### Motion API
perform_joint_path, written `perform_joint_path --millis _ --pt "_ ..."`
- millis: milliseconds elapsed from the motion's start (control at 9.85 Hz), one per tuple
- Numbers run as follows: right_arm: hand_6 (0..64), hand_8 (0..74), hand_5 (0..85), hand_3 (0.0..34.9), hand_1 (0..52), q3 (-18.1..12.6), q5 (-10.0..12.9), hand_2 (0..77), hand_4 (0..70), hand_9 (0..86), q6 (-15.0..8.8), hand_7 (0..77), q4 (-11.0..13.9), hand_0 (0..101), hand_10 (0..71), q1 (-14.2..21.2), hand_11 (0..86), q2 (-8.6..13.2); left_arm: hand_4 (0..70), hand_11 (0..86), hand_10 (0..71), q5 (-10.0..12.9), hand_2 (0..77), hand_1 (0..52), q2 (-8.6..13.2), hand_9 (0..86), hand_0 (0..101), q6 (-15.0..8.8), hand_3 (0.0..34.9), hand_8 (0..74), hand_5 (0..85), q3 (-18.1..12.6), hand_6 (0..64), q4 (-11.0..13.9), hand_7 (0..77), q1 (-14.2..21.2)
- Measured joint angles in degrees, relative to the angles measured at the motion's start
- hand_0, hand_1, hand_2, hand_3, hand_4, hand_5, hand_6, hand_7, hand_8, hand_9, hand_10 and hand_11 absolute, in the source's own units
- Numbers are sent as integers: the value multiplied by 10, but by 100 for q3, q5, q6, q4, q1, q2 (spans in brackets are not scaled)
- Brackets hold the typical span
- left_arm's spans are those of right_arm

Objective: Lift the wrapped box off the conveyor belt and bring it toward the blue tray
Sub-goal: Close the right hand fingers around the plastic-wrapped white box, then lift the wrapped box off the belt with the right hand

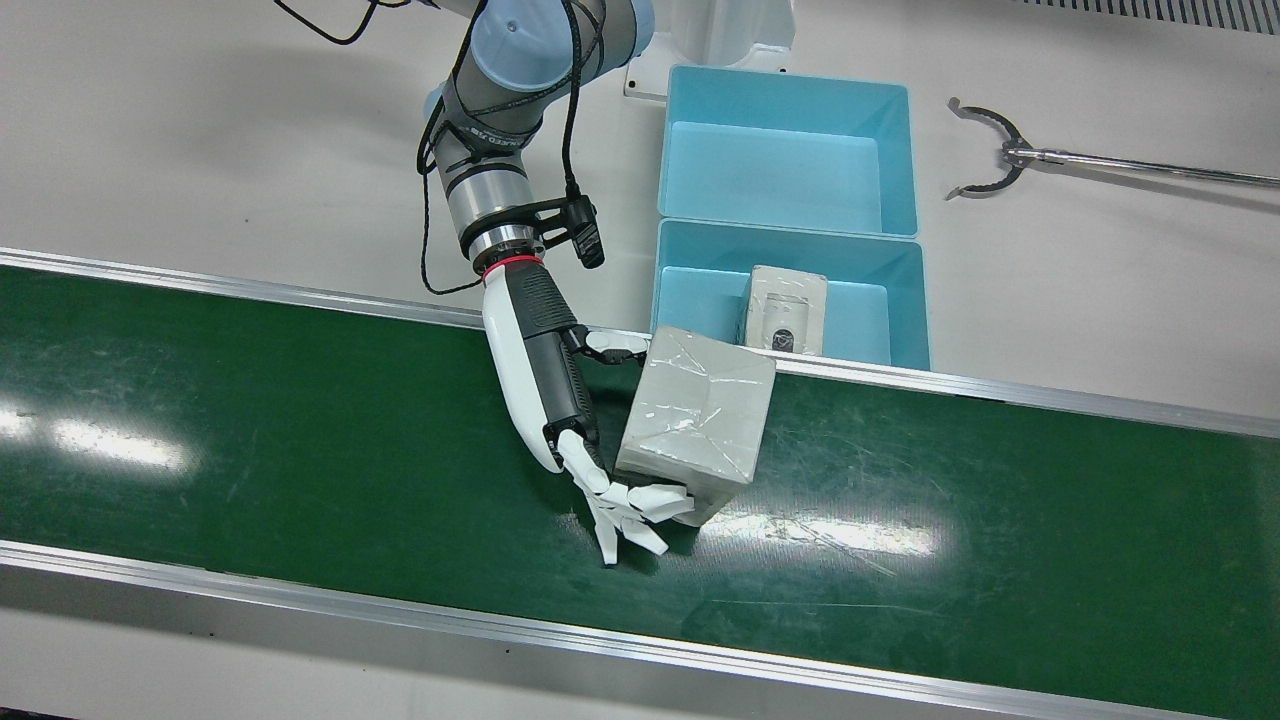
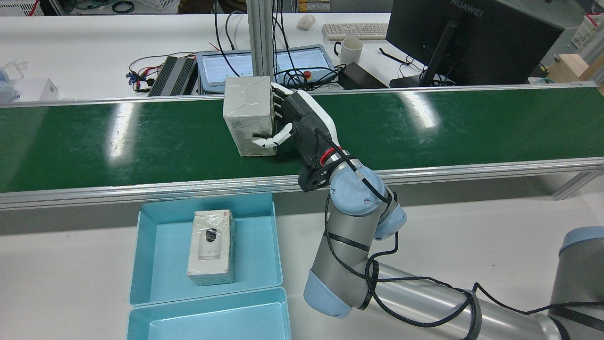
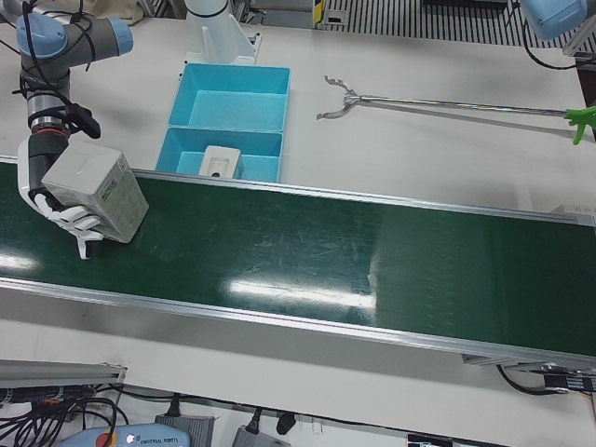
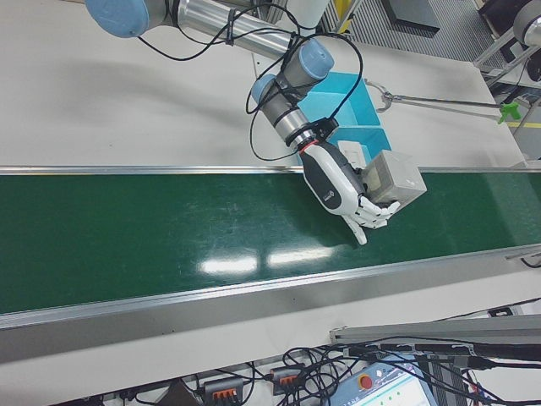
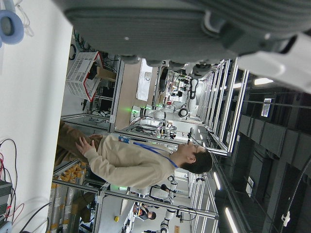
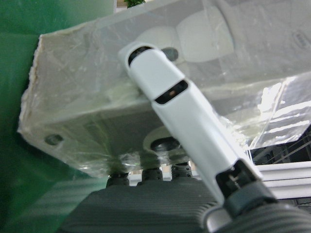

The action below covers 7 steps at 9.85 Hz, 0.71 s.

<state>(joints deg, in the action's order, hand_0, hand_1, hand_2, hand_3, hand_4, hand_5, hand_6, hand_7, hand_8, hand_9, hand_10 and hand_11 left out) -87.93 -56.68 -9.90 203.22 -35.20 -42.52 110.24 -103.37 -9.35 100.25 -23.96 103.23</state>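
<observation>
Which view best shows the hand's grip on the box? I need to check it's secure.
The right hand view: fingers press on the wrapped box up close. The front and rear views show the right hand gripping from farther off; the left hand view misses it.

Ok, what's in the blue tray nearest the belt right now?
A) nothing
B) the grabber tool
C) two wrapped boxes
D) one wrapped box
D: one box lies in the tray nearest the belt; the other box is in the right hand over the belt.
</observation>
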Motion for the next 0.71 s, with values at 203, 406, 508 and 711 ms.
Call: perform_joint_path --millis 203,406,508,711 --pt "213 273 425 53 207 -13 42 338 240 371 -6 404 26 624 202 -26 5 12 5 0 0 0 11 0 0 0 0 0 0 5 11 0 0 0 5 0" --pt "273 316 513 6 164 -225 57 360 251 398 -38 464 112 532 393 -34 202 38 5 0 5 0 5 0 0 5 0 0 0 5 11 0 5 0 5 0" --pt "289 382 540 13 164 -435 59 360 256 464 -91 485 218 524 469 -34 273 57 5 0 5 0 5 0 0 5 0 0 0 5 11 0 5 0 5 0" --pt "316 425 595 7 49 -894 60 409 256 518 -254 545 412 507 540 27 311 92 5 0 5 0 5 0 0 5 0 0 0 5 11 0 5 0 5 0"
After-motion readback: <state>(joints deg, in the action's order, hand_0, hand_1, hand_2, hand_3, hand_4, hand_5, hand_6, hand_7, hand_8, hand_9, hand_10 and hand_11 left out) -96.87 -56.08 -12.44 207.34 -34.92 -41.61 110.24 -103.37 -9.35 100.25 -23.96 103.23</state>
